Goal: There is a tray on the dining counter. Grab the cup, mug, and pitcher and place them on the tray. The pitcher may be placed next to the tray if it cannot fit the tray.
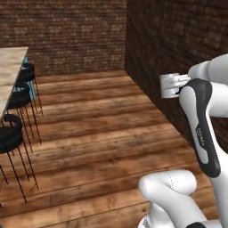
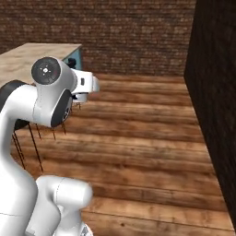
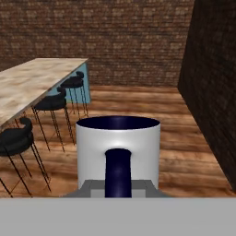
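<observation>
Hand view shows the gripper (image 3: pixel 118 186) clamped on the mug (image 3: pixel 118 150) by its handle; a thin grip could let it swing or slip before reaching the dining counter (image 3: pixel 32 85).

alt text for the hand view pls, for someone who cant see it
A grey mug with a navy handle, held in the tool, fills the foreground. Behind it on the left, a marble counter lined with black stools runs toward a brick wall over wood floor.
</observation>
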